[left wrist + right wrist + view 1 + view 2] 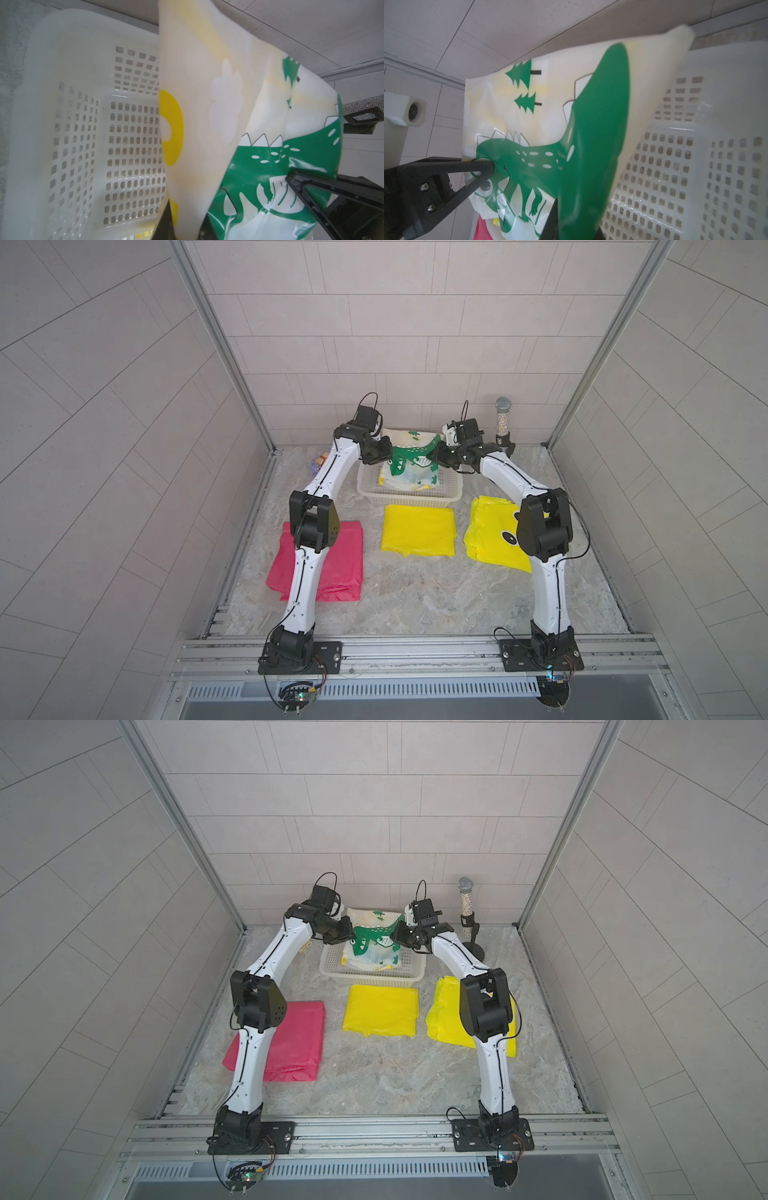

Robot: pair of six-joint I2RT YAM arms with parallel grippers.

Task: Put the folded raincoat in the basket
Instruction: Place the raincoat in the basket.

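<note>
- dinosaur raincoat (409,460) is stretched between both grippers, top edge lifted, lower part hanging down inside the basket (409,501)
- left gripper (389,454) pinches the coat's left edge and right gripper (433,457) its right edge, both with jaws pressed onto the cloth
- the top views show: pink raincoat (345,560) under the left arm, plain yellow raincoat (417,531) just in front of the basket rim, spotted yellow raincoat (490,543) partly under the right arm, and microphone (503,406) on a stand close behind the right gripper
- the left wrist view shows: the basket's perforated floor and walls beside the hanging cloth, and a yellow ring print
- the right wrist view shows: tree prints, a dino eye by the fingertip, and cloth puckered at the pinch
- room: the basket sits near the back wall; tabletop (415,597) is open toward the front rail; side walls are well apart from the grippers
</note>
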